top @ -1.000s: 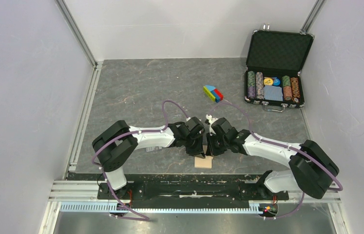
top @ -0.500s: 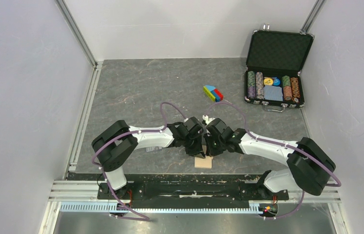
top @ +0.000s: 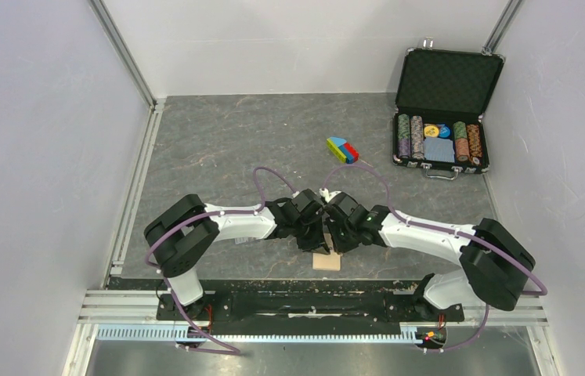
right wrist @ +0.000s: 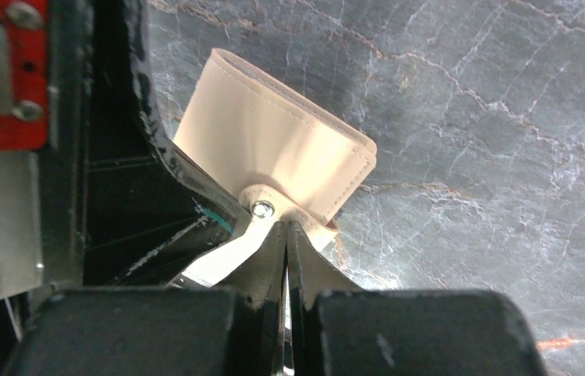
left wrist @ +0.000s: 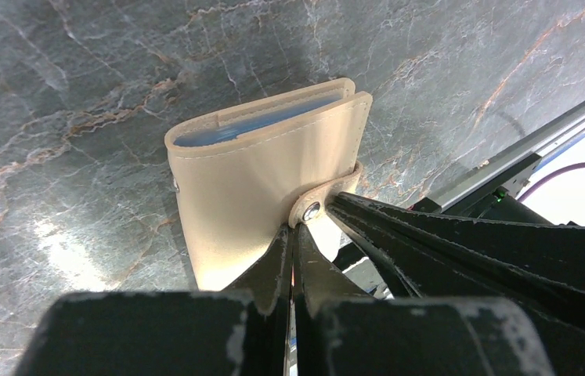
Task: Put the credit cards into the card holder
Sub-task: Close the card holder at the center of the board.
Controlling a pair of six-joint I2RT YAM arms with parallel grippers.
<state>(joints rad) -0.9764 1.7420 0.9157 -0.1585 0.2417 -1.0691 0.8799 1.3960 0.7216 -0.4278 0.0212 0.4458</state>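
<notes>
The tan card holder point(top: 326, 262) lies folded shut on the grey table near the front edge. In the left wrist view the card holder point(left wrist: 265, 172) shows a blue edge inside its fold, and its round snap tab point(left wrist: 310, 210) lies at my fingertips. It also shows in the right wrist view point(right wrist: 273, 149). My left gripper point(top: 321, 235) point(left wrist: 293, 229) and right gripper point(top: 331, 238) point(right wrist: 284, 225) are both shut, tip to tip over the holder, with their tips against the snap tab point(right wrist: 261, 208). No credit cards are in view.
An open black poker-chip case point(top: 439, 160) with chips and a blue deck stands at the back right. A small coloured block point(top: 342, 150) lies mid-table. The metal front rail point(top: 273, 301) runs just in front of the holder.
The right arm has swung a little left and the right wrist has turned with it, but both gripper tips sit in the same place. The card holder has stayed in place.
</notes>
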